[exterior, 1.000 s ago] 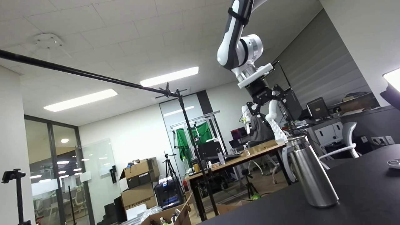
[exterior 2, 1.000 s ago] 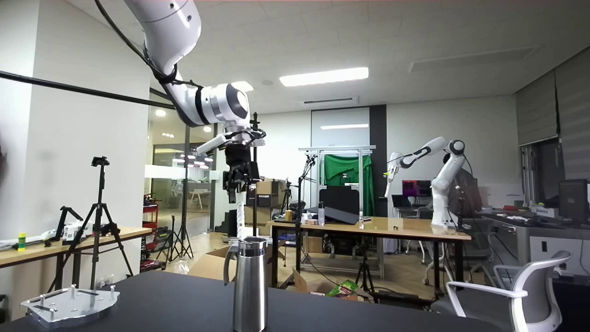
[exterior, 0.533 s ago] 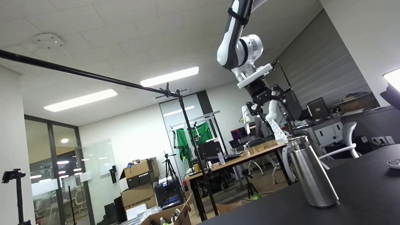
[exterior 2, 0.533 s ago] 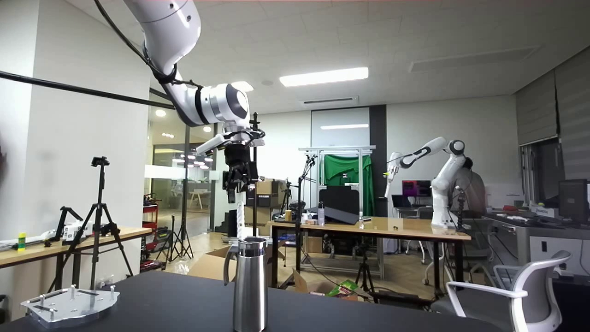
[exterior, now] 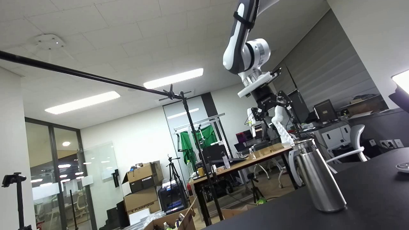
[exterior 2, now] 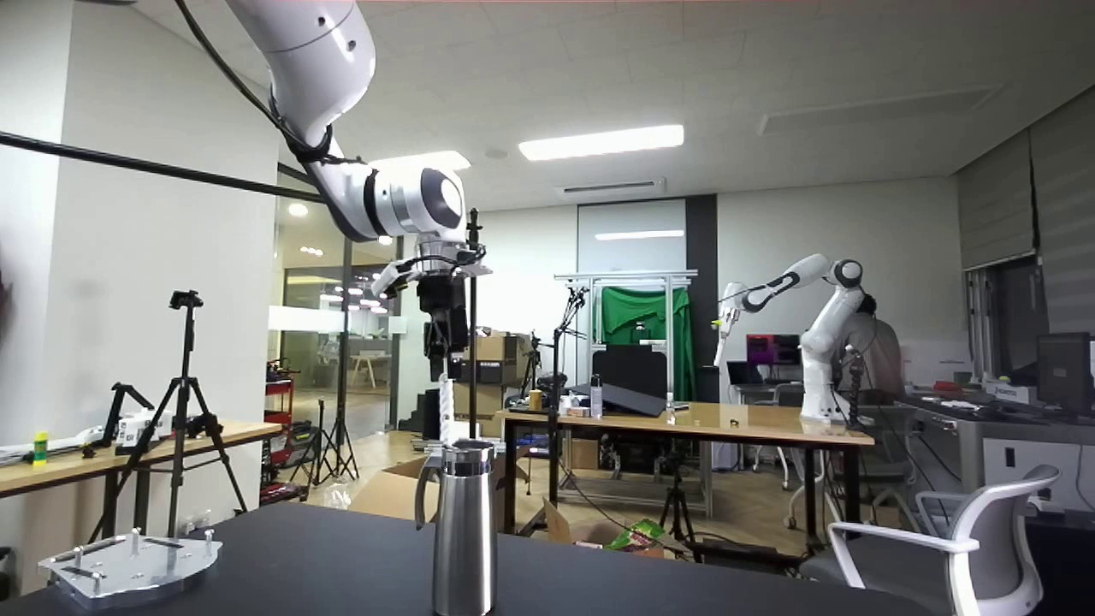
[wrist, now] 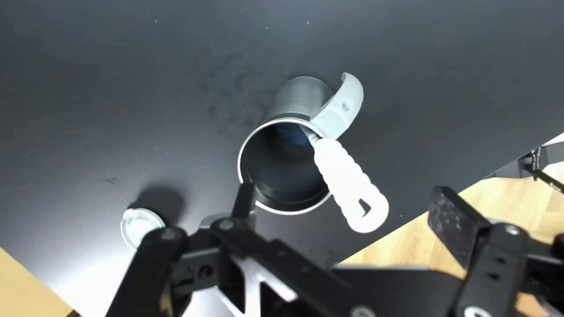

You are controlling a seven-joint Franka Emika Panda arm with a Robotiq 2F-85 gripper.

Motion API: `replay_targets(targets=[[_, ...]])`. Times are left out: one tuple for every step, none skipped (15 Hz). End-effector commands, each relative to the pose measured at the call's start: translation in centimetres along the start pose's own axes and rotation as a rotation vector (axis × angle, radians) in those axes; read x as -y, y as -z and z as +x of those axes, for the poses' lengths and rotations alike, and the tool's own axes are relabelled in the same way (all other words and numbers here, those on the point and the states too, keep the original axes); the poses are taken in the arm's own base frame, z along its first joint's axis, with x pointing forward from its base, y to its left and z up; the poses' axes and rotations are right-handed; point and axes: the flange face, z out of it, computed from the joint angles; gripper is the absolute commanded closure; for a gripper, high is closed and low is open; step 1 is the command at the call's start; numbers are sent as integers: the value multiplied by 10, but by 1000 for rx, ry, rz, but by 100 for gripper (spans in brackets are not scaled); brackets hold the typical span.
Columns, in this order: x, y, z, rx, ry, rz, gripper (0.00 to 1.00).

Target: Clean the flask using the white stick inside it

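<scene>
The black table (exterior 2: pixel 342 556) bears the flask (exterior 2: pixel 466 539), an upright brushed-metal cylinder with a pale side handle (wrist: pixel 338 112); from my wrist I look into its dark mouth, where some blue shows. My gripper (wrist: pixel 343 193) is above it, fingers (wrist: pixel 243 201) spread wide, one hiding a bit of the rim. There the white stick (wrist: pixel 352 187) shows between them, a gap on either side, its ribbed, slotted grip leaning out over the rim beside the handle, its thin shank in the mouth. A clear plate (exterior 2: pixel 133 569) with pegs rests well apart from the flask, and a small whitish disc (wrist: pixel 140 226) sits on the table.
</scene>
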Motion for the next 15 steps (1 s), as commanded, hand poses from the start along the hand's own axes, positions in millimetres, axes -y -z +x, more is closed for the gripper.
replay_targets(targets=[[4, 4, 4, 7, -188, 33, 0], [4, 4, 5, 7, -232, 42, 0], [3, 4, 7, 1, -277, 43, 0], [2, 4, 9, -8, -322, 47, 0], [0, 4, 12, -15, -367, 49, 0], [-1, 3, 14, -23, -411, 48, 0], [1, 2, 12, 10, -422, 61, 0], [-2, 0, 10, -2, -344, 46, 0], [-2, -1, 10, 2, -360, 48, 0], [-1, -1, 10, 3, -369, 49, 0], [-1, -2, 10, 3, -374, 50, 0], [-1, -2, 10, 3, -376, 50, 0], [-1, -2, 10, 4, -378, 50, 0], [-1, -2, 10, 4, -379, 50, 0], [-1, -2, 10, 4, -380, 50, 0]])
